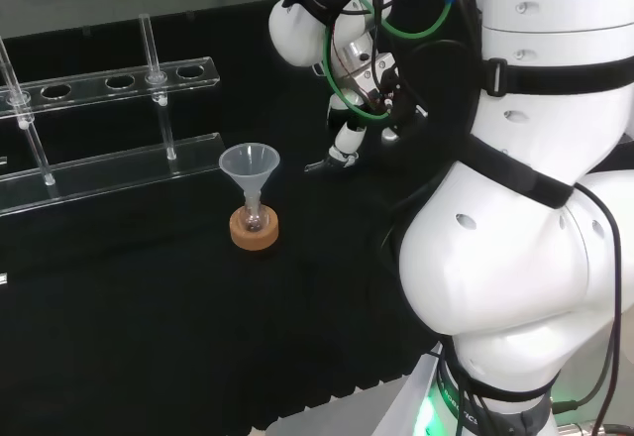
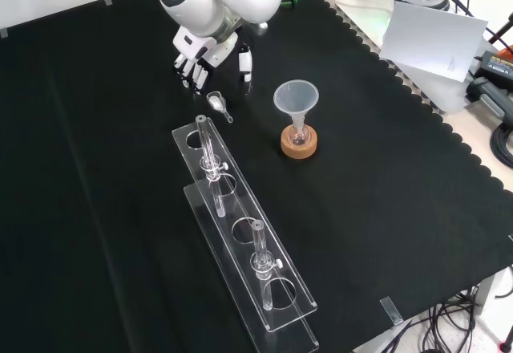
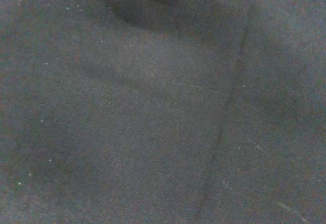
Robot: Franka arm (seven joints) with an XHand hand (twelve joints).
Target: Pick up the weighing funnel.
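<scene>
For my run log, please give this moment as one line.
hand: black and white hand, open | target: small clear weighing funnel, lying on black cloth near hand, unheld | status: pick pending

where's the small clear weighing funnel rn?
Front view: weighing funnel lies on the black cloth just below the black and white hand, by the clear rack's top end.

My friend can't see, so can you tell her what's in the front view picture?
The hand, fingers open, hangs close to a small weighing funnel lying on the black cloth. To its right a funnel stands in a flask on a cork ring; nearer, a clear rack holds two tubes.
</scene>
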